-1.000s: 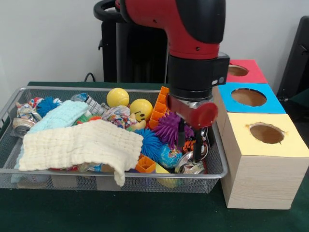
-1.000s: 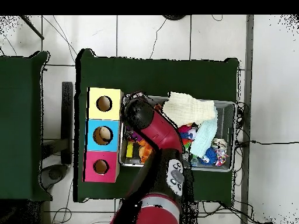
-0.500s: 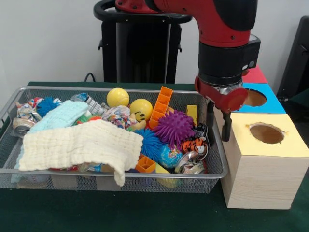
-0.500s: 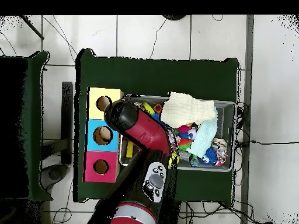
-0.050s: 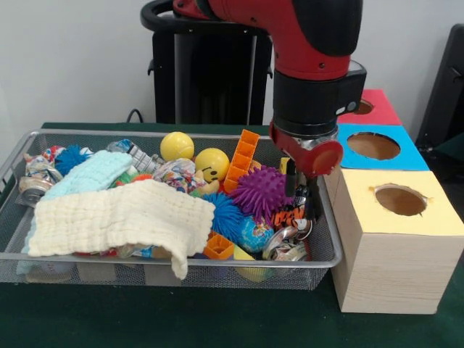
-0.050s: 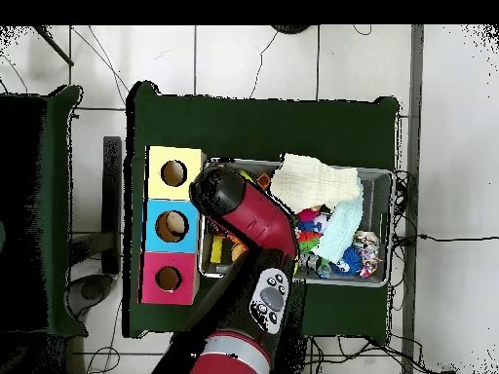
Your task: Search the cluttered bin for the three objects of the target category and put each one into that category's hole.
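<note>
At the right end of the wire bin (image 5: pixel 43 141), I see my gripper (image 5: pixel 300 190) hanging with its two fingers apart and nothing between them. Just below it lie an orange tiger-striped toy (image 5: pixel 288 216) and a crushed can (image 5: pixel 284 245). The purple spiky ball (image 5: pixel 259 191) sits just beside it. The yellow box (image 5: pixel 391 243) stands outside the bin.

A dark green surface (image 6: pixel 263 122) carried a row of three boxes, yellow (image 6: pixel 174 172), blue (image 6: pixel 172 225) and red (image 6: pixel 168 278), each with a round hole in its top, and a wire bin (image 6: pixel 382 177) stood just beside them. The red arm (image 6: pixel 249 219) reached up from the bottom edge, and its rounded end covered the bin's end next to the boxes. A pale cream cloth (image 6: pixel 312 183) lay over the bin's upper part, with a light blue cloth (image 6: pixel 337 230) and small bright toys (image 6: pixel 310 226) below it.
</note>
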`<move>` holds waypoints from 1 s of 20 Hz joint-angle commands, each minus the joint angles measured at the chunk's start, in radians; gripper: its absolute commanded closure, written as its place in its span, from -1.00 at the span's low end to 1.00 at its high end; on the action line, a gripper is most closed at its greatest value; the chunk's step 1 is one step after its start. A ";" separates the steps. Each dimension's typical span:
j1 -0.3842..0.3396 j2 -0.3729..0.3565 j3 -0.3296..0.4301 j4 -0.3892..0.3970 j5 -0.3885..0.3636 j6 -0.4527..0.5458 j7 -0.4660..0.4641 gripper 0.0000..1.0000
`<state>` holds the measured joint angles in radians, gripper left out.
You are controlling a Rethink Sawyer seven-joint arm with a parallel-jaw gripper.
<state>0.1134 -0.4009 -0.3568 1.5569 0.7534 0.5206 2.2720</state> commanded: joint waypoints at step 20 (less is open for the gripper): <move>0.000 0.085 -0.017 -0.014 -0.018 0.053 0.249 -1.00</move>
<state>0.1185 -0.3616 -0.4140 1.5566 0.7535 0.5208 2.2722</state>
